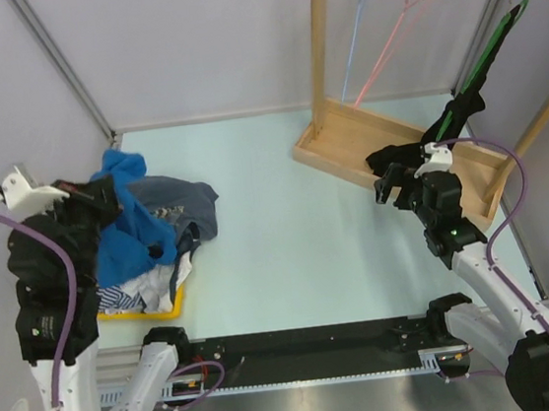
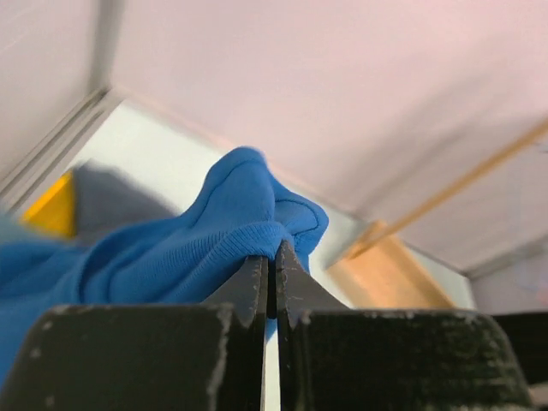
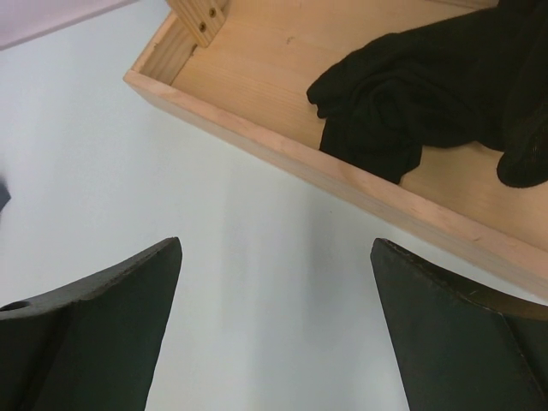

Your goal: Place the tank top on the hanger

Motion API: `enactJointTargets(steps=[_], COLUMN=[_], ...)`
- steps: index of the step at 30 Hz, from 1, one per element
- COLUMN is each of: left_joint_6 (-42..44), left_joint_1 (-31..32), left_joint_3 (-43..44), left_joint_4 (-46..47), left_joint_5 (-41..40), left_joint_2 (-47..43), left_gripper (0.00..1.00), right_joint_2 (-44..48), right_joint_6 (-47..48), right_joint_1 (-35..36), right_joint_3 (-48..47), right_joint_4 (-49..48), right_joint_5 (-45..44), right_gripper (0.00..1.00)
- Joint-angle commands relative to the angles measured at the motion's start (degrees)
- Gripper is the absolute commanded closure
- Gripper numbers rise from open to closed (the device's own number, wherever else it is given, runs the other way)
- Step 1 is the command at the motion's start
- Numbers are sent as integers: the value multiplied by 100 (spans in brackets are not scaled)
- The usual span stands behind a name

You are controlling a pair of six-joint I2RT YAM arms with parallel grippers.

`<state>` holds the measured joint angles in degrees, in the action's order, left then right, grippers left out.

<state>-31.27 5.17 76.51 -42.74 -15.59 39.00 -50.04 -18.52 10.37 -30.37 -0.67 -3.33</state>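
Note:
The royal-blue tank top (image 1: pixel 130 222) is lifted at the far left, trailing down into the clothes pile. My left gripper (image 1: pixel 95 198) is shut on a fold of it; in the left wrist view the blue fabric (image 2: pixel 214 240) bunches over my closed gripper (image 2: pixel 271 257). The pink wire hanger (image 1: pixel 396 33) hangs from the wooden rail at the back right. My right gripper (image 1: pixel 395 190) is open and empty above the table, just in front of the wooden rack base (image 3: pixel 282 154); it also shows in the right wrist view (image 3: pixel 274 257).
A yellow basket (image 1: pixel 152 309) holds a dark grey-navy printed shirt (image 1: pixel 184 208) and other clothes. A light blue hanger (image 1: pixel 356 32) hangs beside the pink one. A green hanger (image 1: pixel 481 58) carries black cloth (image 3: pixel 428 86) draped into the rack base (image 1: pixel 347 148).

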Motion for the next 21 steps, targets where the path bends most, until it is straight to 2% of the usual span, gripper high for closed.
enactJointTargets(steps=[1,3,4,7,12,16,21], left_joint_6=[613,674,840,1236,1465,1694,1361], left_joint_1=[-7,176,317,1246,2267,3382,3772], left_joint_3=[970,1329,1488,2191,3175,3896,5346], left_joint_4=[1135,1250,1312,1303,1347,1382,1426], left_joint_5=[2022,2569,2553,2368,2482,2385,3306], left_joint_2=[764,985,1213,1678,2488,3287,4517], left_gripper=[100,100,100,100,100,100,100], right_joint_2=[-32,-85,-102,-129,-41,56,144], right_joint_6=[15,33,50,112,147,191,174], right_joint_1=[-17,-9,-17,-9,-9,-26,-18], right_joint_3=[-338,-443,-478,-601,-716,-804,-839], right_joint_4=[-13,31,32,277,497,655,805], right_joint_5=[70,87,96,149,140,87,43], right_gripper=[0,0,0,0,0,0,0])
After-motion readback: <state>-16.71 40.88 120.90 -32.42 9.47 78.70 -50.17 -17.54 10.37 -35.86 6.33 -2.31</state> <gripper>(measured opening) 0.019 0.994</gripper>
